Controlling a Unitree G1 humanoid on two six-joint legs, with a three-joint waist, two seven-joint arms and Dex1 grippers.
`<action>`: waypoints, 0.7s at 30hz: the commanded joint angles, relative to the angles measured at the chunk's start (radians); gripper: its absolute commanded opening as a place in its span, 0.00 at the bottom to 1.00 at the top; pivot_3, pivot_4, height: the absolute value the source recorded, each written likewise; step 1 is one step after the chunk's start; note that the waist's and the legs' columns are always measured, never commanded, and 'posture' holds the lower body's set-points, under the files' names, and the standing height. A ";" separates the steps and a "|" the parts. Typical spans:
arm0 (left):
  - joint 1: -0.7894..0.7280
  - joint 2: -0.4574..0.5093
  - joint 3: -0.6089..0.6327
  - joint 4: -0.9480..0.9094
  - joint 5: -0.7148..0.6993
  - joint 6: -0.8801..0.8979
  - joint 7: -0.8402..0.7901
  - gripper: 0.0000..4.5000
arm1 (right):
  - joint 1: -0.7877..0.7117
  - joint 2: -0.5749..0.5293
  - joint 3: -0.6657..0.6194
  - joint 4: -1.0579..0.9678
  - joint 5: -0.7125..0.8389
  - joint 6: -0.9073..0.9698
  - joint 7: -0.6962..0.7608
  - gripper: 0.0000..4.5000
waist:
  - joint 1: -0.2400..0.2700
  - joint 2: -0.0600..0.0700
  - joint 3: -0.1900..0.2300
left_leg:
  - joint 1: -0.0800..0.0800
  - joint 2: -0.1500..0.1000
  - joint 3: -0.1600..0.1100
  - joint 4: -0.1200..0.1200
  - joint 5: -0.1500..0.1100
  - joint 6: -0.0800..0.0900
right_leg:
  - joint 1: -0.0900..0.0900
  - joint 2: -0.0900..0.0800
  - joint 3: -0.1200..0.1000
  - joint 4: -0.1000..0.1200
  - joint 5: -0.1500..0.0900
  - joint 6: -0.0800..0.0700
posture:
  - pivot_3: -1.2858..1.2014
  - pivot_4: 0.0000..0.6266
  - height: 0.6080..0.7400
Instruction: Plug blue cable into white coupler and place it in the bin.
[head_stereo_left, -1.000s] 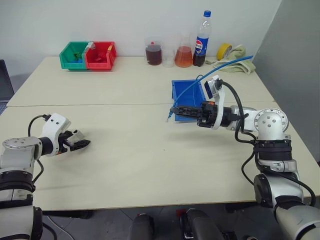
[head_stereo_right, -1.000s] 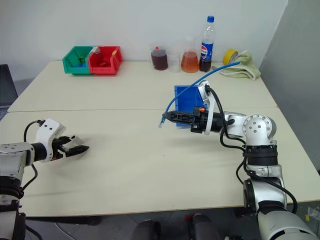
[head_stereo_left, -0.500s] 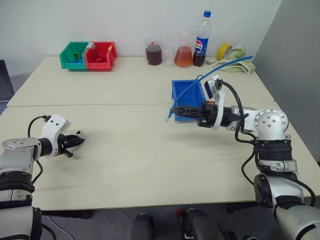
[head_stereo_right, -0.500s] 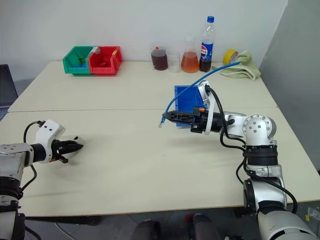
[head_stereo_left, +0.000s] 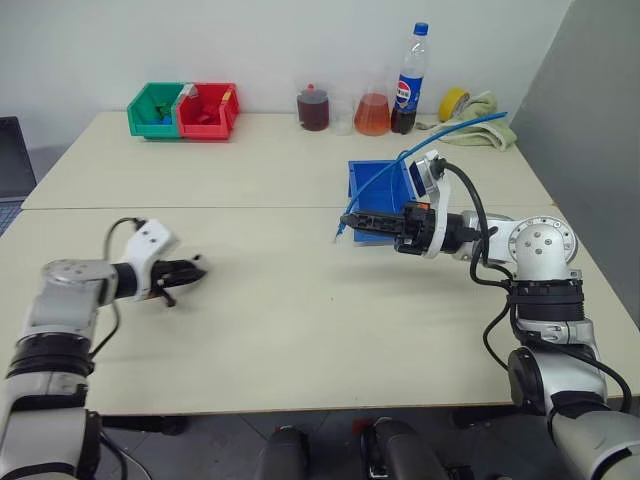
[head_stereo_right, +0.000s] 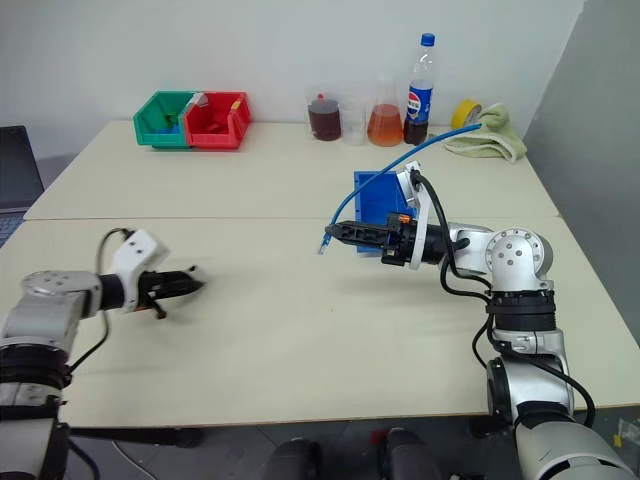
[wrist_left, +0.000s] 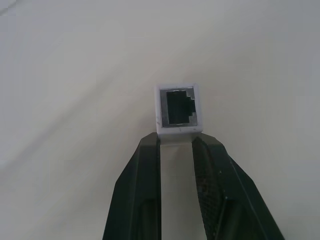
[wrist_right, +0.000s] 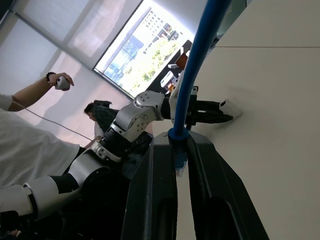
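Now the left claw pinches the white coupler at frame centre; the right claw clamps the blue cable.

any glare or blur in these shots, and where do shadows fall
Right wrist view: bright window behind the left gripper washes out, blue cable is soft up close. Left wrist view: white coupler is crisp. Left eye view: soft shadow on the table under the right gripper.
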 joint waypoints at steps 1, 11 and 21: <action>-0.025 -0.018 -0.041 -0.154 -0.055 -0.017 -0.113 0.13 | 0.001 0.001 -0.019 -0.036 0.005 -0.012 0.002 0.02 | -0.003 0.000 0.000 | 0.000 0.000 0.000 0.000 0.000 0.000 | 0.000 0.000 0.000 0.000 0.000 0.000 | 0.52 0.24 1.00; -0.116 -0.054 -0.220 -0.095 0.006 -0.201 -0.345 0.13 | 0.028 0.005 -0.043 -0.080 0.024 -0.007 -0.032 0.02 | -0.010 0.000 0.000 | 0.001 0.001 0.001 0.000 0.000 0.000 | -0.006 0.003 0.002 0.010 -0.001 -0.001 | 0.52 0.24 1.00; -0.178 -0.111 -0.289 0.072 0.093 -0.366 -0.376 0.13 | 0.028 0.008 -0.053 -0.088 0.028 -0.005 -0.047 0.02 | -0.011 0.000 0.000 | -0.001 0.000 0.001 0.000 0.000 0.000 | -0.007 0.003 0.002 0.009 -0.001 -0.001 | 0.52 0.24 1.00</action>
